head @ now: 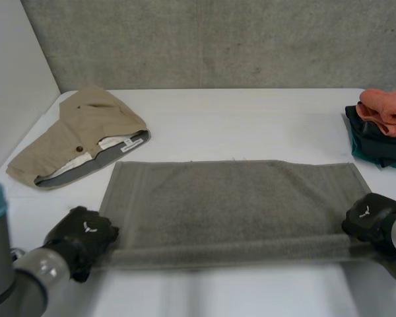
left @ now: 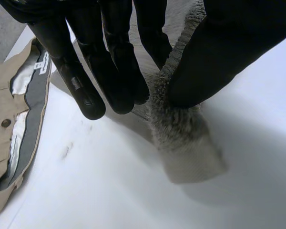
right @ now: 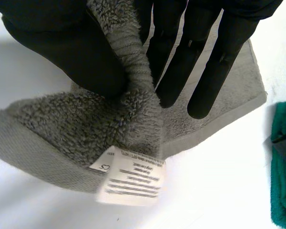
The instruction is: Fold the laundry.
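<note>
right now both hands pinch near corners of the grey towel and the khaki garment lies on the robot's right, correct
No: the head view shows the khaki garment on the robot's left. The left hand and right hand do pinch near corners of the grey towel.

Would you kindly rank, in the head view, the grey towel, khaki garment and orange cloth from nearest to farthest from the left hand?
1. grey towel: its corner pinched in the left hand.
2. khaki garment: beyond the hand, same side.
3. orange cloth: far right edge.
</note>
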Tool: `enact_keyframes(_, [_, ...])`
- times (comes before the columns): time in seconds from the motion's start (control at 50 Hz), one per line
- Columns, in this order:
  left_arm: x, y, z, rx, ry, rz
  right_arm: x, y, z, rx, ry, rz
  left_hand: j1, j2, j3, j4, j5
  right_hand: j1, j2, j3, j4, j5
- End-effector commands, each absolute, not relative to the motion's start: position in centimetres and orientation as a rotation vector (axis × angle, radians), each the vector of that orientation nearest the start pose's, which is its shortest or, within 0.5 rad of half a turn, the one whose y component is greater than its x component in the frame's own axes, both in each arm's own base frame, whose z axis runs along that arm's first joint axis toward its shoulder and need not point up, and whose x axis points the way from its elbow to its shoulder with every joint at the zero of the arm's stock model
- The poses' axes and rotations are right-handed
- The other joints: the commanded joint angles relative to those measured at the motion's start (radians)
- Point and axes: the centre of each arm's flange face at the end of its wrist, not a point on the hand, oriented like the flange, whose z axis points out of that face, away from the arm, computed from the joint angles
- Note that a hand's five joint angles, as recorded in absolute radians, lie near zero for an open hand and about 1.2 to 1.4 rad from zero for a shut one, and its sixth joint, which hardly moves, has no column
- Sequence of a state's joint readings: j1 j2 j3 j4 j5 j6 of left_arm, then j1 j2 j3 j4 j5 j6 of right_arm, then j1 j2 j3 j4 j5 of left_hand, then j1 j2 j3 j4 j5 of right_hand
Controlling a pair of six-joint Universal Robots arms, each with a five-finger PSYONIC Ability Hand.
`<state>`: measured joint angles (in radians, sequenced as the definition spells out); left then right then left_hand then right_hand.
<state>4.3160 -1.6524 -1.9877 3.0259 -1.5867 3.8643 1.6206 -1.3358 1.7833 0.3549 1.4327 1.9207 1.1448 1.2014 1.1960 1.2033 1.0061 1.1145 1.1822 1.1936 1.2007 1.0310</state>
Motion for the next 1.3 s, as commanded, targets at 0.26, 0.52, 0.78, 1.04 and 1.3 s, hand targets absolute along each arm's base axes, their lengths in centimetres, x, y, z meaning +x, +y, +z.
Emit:
enact_keyframes(0.26, [-29.8,-36.2,33.4,0.649,1.375,-2.391,21.7,-39.9,32.9,-1.263,1.732,-3.061,0.251,0.195,0.2,0.193,0.216,0.282,0.214,0.203,0.196,0.191])
enact_keyframes(0.52, [-28.8,-34.8,30.8,0.621,1.464,-2.414,22.5,-39.1,32.4,-1.235,1.667,-2.921,0.251,0.195,0.2,0.193,0.216,0.282,0.214,0.203,0.196,0.191])
enact_keyframes(0.78, [-27.2,-30.6,18.8,0.811,1.904,-2.128,22.1,-36.0,16.8,-1.406,2.281,-1.904,0.251,0.195,0.2,0.193,0.216,0.282,0.214,0.203,0.196,0.191])
enact_keyframes(1.04, [-26.3,-29.1,16.5,0.852,1.983,-2.036,18.5,-35.3,13.2,-0.794,2.53,-1.557,0.251,0.195,0.2,0.193,0.216,0.169,0.101,0.09,0.083,0.078])
enact_keyframes(1.3, [-26.1,-28.2,16.1,0.867,2.002,-2.016,16.3,-33.5,12.5,-0.563,2.619,-1.451,0.251,0.195,0.2,0.193,0.216,-0.181,-0.249,-0.26,-0.267,-0.272])
